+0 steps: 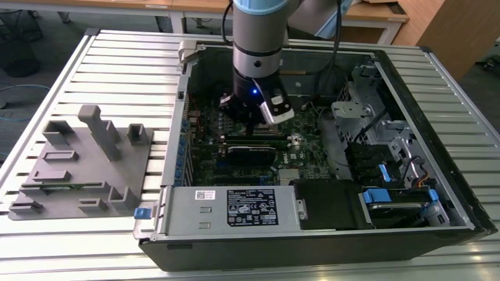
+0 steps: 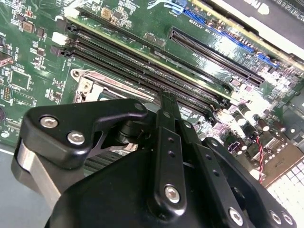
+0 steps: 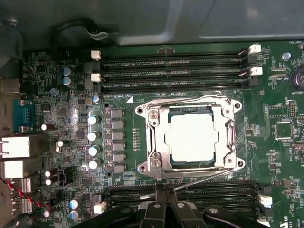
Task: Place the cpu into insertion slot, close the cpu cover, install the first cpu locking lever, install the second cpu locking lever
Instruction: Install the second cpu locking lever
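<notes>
Closest to the wrist cameras, the tool [image 3: 166, 190] is seen with its fingers drawn together. It is poised low over the green motherboard [image 3: 61, 156], at the edge of a bank of long black memory slots [image 3: 209, 194]. Just beyond its tip a thin wire locking lever [image 3: 204, 179] runs slantwise, standing away from the socket frame rather than tucked in. Whether the wire is pinched between the fingertips cannot be told.

Past that lever lies the insertion slot [image 3: 140, 110]. The cpu [image 3: 192, 137] is seated flat in it, its pale metal top showing through the window of the cpu cover [image 3: 154, 137], which is folded down over it. A second wire lever [image 3: 185, 100] is laid along the far side of the frame, apparently down.

The chip is judged light, rigid and fragile underneath, so it is best left alone now that it is covered. The cover is thin, stiff, hinged sheet metal. The levers are judged springy, smooth and prone to slipping, so they are best taken near the bent free end and pressed sideways under their catches.

Further off in the exterior view, the arm reaches down into the open computer case [image 1: 437, 117]. The case lies on a slatted worktop [image 1: 117, 70], with a grey parts fixture [image 1: 86, 164] at the exterior view's left.
</notes>
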